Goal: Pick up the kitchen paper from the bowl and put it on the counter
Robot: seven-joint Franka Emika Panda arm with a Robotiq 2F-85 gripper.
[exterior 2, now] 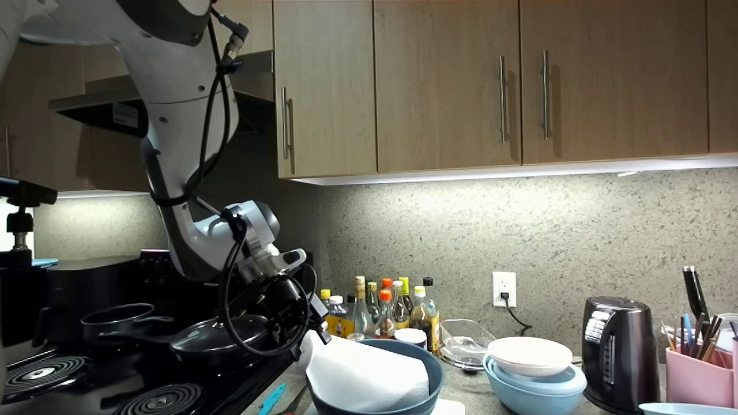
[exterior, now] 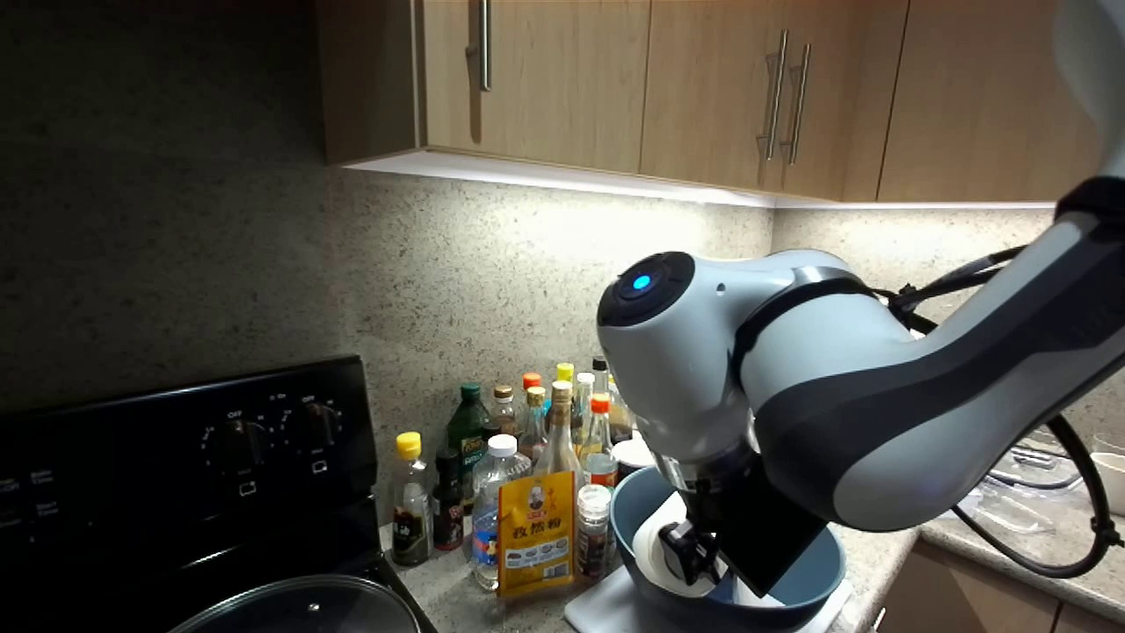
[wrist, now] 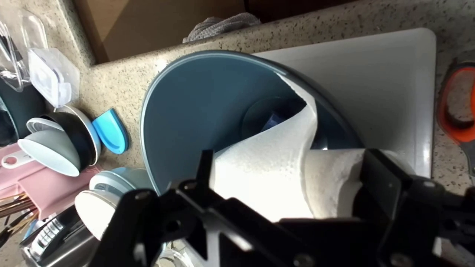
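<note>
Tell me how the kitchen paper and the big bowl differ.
The kitchen paper is white; the bowl is dark blue-grey. The kitchen paper has a loose sheet; the bowl has a smooth, solid wall. The kitchen paper lies tilted, one end jutting out of the bowl; the bowl stands upright on a white board. Both have curved sides.

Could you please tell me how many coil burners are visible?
2, in an exterior view: one burner near the picture's left edge, another burner at its bottom; the lidded pan may hide more.
</note>
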